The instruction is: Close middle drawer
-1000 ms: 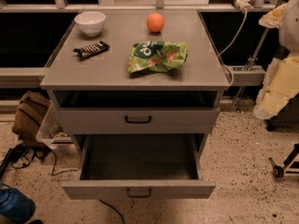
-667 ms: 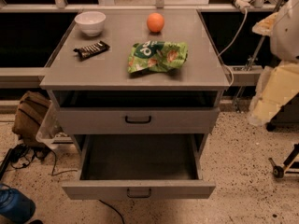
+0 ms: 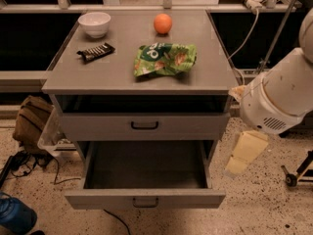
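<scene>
Robot arm (image 3: 281,94), white and bulky, enters at 3 o'clock and is cut off by the frame edge. Below it the cream gripper (image 3: 238,165) hangs at 4 o'clock, just right of the middle drawer (image 3: 144,199) and apart from it. It is open, and nothing is seen in its grasp. The middle drawer stands pulled far out at 6 o'clock, its inside a bare grey floor, and it hides whatever lies below. Top drawer (image 3: 144,126) sits above it, with a dark gap over its front. On the cabinet top (image 3: 98,75): bowl (image 3: 94,23) at 11 o'clock, contents unclear; snack bar (image 3: 96,52); orange (image 3: 163,23); green bag (image 3: 165,59).
</scene>
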Motion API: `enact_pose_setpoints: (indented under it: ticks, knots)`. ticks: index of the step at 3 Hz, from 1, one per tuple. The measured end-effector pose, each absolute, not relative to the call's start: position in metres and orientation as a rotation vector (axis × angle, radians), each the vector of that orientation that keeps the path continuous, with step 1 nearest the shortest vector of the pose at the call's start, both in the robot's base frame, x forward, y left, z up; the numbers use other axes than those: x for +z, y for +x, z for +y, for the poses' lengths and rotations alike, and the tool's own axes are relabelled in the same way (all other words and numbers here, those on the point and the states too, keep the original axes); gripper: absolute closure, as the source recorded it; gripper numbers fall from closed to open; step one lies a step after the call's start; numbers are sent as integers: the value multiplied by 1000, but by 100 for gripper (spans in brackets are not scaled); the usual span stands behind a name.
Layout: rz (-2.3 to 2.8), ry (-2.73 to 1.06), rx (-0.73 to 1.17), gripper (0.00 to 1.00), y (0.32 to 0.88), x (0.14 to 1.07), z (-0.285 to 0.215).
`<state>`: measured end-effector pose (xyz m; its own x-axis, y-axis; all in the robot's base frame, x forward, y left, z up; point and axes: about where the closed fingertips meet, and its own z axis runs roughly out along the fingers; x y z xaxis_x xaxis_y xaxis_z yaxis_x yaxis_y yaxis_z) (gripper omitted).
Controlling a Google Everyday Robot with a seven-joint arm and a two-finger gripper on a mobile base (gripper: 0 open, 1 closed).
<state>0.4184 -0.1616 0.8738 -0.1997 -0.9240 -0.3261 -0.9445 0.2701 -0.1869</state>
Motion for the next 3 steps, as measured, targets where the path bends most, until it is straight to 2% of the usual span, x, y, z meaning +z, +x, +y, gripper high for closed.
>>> enact_pose_setpoints:
  ticks: [2,3]
  knots:
    - [2162,-1682,125,0,409,841,-164]
    - [2178,-1645,191,0,392,755,-170]
